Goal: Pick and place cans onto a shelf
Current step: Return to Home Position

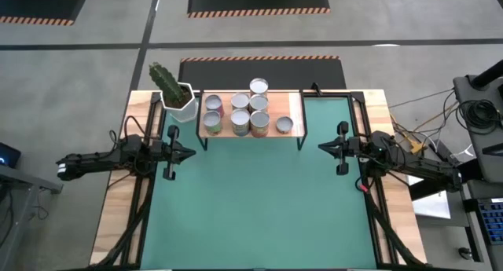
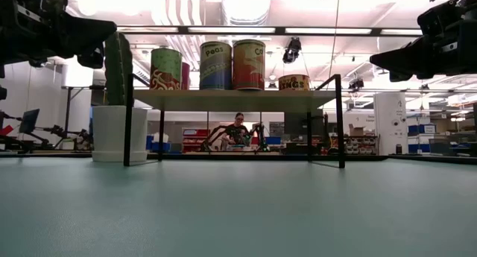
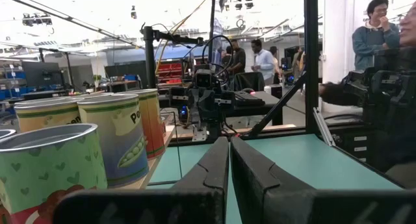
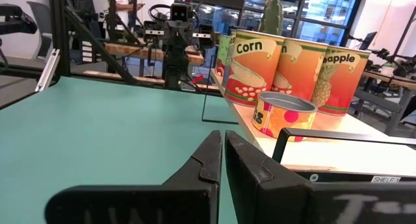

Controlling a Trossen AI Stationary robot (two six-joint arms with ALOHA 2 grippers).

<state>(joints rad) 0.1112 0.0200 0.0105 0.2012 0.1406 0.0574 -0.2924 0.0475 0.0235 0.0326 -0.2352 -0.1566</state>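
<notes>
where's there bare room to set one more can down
On the shelf, only the right end is bare, behind the short can. Its left and middle are packed with cans. The green mat is bare in front of the shelf, between the left gripper and the right gripper. The cactus pot crowds the shelf's left end.

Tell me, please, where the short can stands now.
In the high view, the short can stands on the shelf near its right end, with the taller cans grouped to its left.

8 cans (image 1: 240, 122), 1 shelf (image 1: 284, 106), 1 potted cactus (image 1: 170, 86)
</notes>
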